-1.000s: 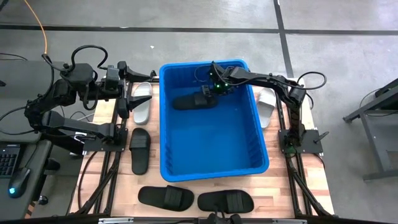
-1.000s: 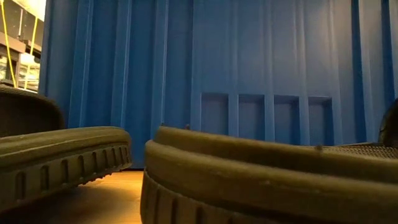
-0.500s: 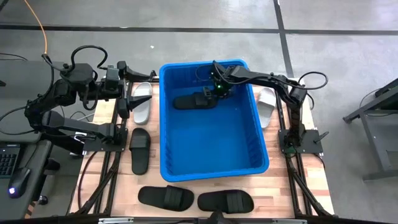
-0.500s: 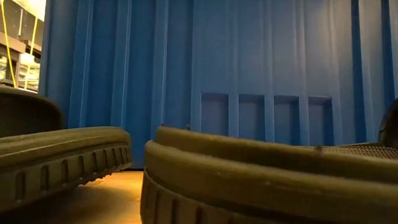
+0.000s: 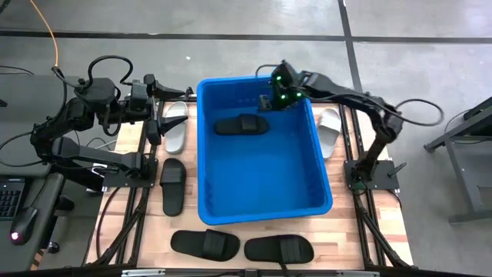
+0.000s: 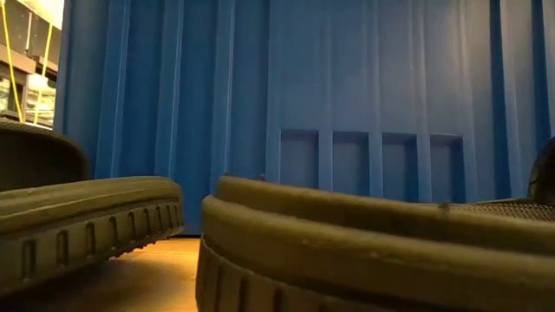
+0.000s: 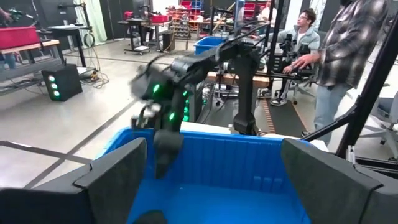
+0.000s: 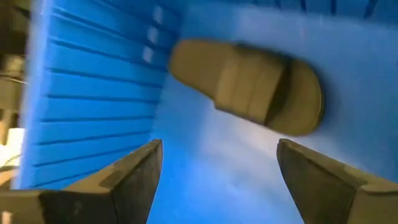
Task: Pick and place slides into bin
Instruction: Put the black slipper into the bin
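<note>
The blue bin (image 5: 261, 185) stands mid-table. One black slide (image 5: 241, 125) lies sole-down on the bin's floor near its far end, also in the right wrist view (image 8: 249, 84). My right gripper (image 5: 269, 102) is open and empty above the bin's far end, clear of that slide. My left gripper (image 5: 157, 123) is open and empty at the table's far left, beside a pale slide (image 5: 174, 127). Another pale slide (image 5: 330, 129) lies right of the bin. A black slide (image 5: 172, 185) lies left of the bin, and two more (image 5: 204, 244) (image 5: 278, 248) lie near the front edge.
The bin's ribbed wall (image 6: 347, 104) fills the low view behind two black slides (image 6: 87, 217) (image 6: 373, 251). People (image 7: 336, 56) and workbenches stand in the room beyond the table's right side. The bin's floor (image 5: 265, 173) near the front holds nothing.
My right gripper has risen off the black slide in the bin and drawn back toward the bin's far right corner. The slide stays flat on the bin's floor where it was.
</note>
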You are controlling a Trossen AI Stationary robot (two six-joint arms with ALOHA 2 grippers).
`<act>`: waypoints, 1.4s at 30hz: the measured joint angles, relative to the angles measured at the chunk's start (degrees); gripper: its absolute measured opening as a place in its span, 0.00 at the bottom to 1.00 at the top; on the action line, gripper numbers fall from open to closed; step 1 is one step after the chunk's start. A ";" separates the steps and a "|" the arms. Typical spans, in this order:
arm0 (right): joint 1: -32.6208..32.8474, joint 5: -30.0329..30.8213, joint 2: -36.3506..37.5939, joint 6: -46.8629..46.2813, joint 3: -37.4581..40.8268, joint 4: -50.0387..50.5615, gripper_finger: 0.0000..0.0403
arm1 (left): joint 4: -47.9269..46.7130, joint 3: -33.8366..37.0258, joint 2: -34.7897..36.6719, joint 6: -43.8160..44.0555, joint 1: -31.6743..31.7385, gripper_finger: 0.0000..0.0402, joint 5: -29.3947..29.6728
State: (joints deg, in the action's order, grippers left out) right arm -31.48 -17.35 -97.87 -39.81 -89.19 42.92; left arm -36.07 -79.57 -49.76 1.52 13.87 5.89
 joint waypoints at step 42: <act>32.74 5.18 28.68 4.92 -0.04 11.63 0.75 | -3.70 0.00 -4.59 8.12 0.00 0.89 -10.37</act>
State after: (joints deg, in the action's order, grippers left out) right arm 1.26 -12.17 -69.19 -34.88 -89.23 54.56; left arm -39.77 -79.57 -54.35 9.64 13.87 -4.48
